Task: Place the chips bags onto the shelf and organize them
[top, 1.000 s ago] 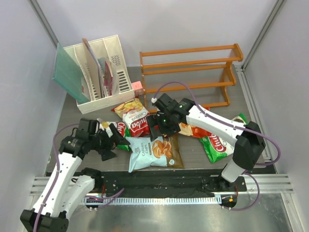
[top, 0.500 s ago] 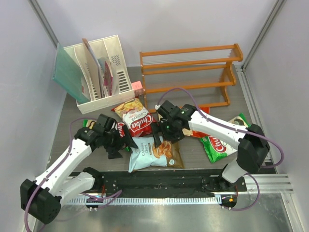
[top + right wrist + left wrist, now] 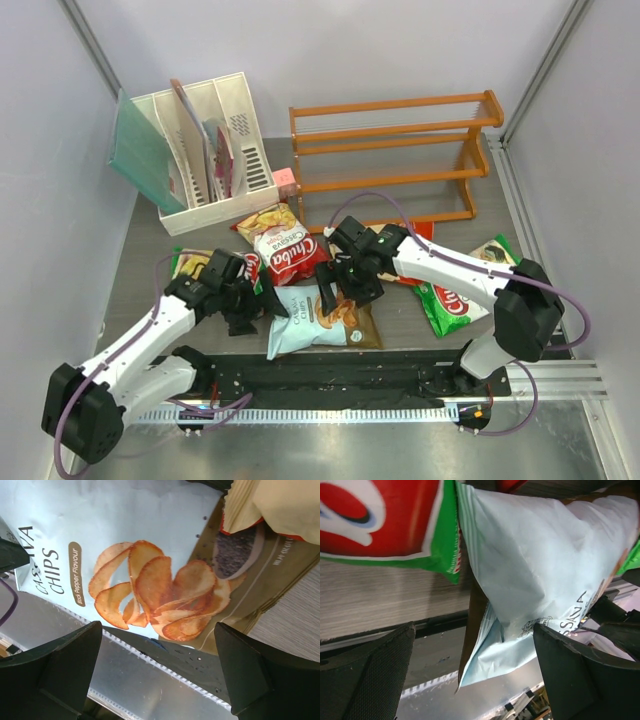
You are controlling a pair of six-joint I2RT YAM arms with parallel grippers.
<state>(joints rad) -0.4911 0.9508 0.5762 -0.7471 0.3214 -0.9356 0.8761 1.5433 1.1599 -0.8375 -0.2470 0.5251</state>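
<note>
I hold both arms low over the pile because the light-blue bag (image 3: 305, 322) lies on top at the front, free to take. My left gripper (image 3: 256, 300) sits just beside its left edge, jaws spread wide, grasping nothing. My right gripper (image 3: 336, 292) hovers over its upper part, equally spread and empty. The bag lies between them. The shelf (image 3: 395, 140) stands well apart at the back, no bag on it.

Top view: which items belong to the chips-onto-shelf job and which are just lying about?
Job: Cassava Chips bag, red Chiba bag, green Chiba bag, green-edged bag at left, cream bag, orange wooden shelf.
Lying about: white file organizer, teal folder, small pink block.
</note>
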